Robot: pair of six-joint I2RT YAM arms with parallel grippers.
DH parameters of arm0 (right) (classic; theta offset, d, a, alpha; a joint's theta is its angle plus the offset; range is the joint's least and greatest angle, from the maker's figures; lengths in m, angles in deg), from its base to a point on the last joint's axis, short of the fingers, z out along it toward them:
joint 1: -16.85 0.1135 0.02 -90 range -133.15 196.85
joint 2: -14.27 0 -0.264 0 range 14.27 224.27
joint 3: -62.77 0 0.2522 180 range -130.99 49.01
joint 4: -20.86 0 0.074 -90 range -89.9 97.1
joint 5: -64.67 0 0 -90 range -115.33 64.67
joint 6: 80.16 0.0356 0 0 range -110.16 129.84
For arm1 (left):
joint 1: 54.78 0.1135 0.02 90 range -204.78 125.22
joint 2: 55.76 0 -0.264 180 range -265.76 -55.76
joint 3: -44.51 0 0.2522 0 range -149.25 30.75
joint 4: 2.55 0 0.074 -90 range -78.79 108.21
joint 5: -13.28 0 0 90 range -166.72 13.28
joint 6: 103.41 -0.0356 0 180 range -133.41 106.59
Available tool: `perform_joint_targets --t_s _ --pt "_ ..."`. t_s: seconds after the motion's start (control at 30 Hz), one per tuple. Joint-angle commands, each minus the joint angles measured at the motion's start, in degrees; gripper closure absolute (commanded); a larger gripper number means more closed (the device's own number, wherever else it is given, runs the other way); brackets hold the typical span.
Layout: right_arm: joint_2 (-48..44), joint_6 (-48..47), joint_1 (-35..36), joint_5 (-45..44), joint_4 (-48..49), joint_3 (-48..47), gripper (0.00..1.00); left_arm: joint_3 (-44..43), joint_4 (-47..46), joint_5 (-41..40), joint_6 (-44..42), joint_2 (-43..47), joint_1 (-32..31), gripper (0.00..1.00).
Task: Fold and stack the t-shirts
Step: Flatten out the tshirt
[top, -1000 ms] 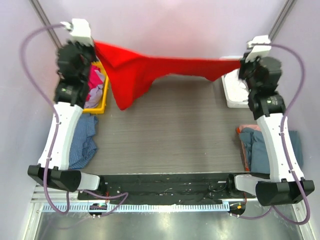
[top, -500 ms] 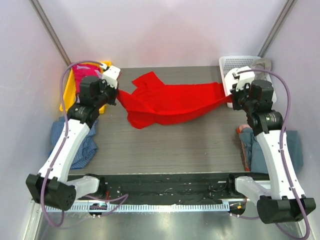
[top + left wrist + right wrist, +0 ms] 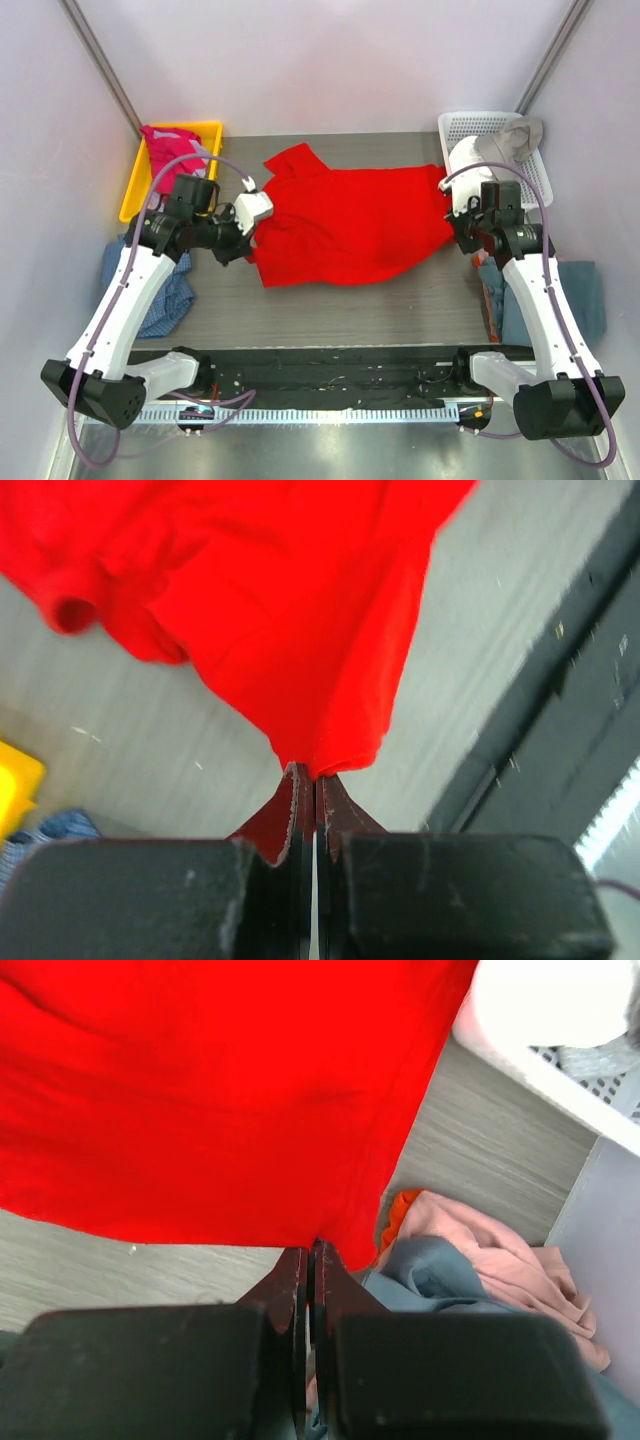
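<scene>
A pink t-shirt (image 3: 165,145) waits in the yellow bin (image 3: 210,127). The left gripper (image 3: 247,240) pinches one corner of the red t-shirt (image 3: 350,225), which lies spread on the tabletop (image 3: 360,300), not folded yet. The right gripper (image 3: 453,227) pinches the other corner. I think folding has barely begun.

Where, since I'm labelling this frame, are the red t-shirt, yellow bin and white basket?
red t-shirt (image 3: 350,225), top external view, middle of the spread cloth.
yellow bin (image 3: 208,128), top external view, far right rim corner.
white basket (image 3: 462,125), top external view, far left mesh wall.
</scene>
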Motion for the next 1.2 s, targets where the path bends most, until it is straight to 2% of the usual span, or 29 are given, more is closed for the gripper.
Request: perform_joint_targets --t_s 0.0,0.3,0.57,0.73,0.83,0.9,0.93,0.97,1.0,1.03,1.07,1.13,1.17 --pt "-0.2 -3.4 -0.1 -1.0 -0.4 1.2 0.99 1.4 11.7 -1.8 -5.9 2.0 -1.6 1.00" --pt "0.0 -6.1 -0.1 -3.7 -0.9 4.7 0.99 2.5 22.8 -6.8 -8.2 1.9 -5.2 1.00" --pt "-2.0 -8.0 -0.2 -5.4 -2.6 5.3 0.99 5.0 30.5 -10.5 -6.9 1.0 -9.1 1.00" --pt "-2.8 -7.8 -0.1 -7.1 -2.9 5.0 0.99 5.5 30.9 -13.4 -5.2 3.4 -9.8 1.00" --pt "-1.6 -5.2 -0.1 -7.3 0.1 3.0 0.99 2.4 23.9 -16.2 -1.0 6.5 -9.8 1.00" --pt "-1.0 -1.5 -0.1 -8.5 4.0 0.7 0.99 1.6 10.2 -20.5 1.2 8.9 -9.8 1.00" --pt "0.0 -0.1 -0.1 -10.3 8.9 -0.4 0.99 2.2 4.3 -25.9 2.7 9.4 -9.8 1.00" --pt "0.6 2.7 -0.1 -11.2 11.3 -3.8 0.99 2.3 -7.1 -29.5 4.0 9.4 -9.8 1.00" --pt "1.8 4.1 -0.1 -12.0 13.7 -6.2 0.99 2.0 -12.4 -31.9 4.6 7.9 -9.8 1.00" --pt "4.3 5.0 -0.1 -13.1 16.6 -9.0 0.99 0.0 -17.7 -37.6 5.8 6.5 -9.8 1.00" --pt "6.4 6.6 -0.1 -13.4 17.7 -15.7 0.99 -1.9 -26.1 -38.8 7.4 4.5 -9.3 1.00" --pt "12.2 7.4 -0.2 -14.4 19.9 -23.0 0.99 -9.4 -32.0 -41.6 8.8 -2.1 -8.5 1.00" --pt "14.2 7.6 -0.1 -15.5 20.8 -30.0 0.99 -12.5 -36.5 -42.4 9.5 -4.6 -7.6 1.00"
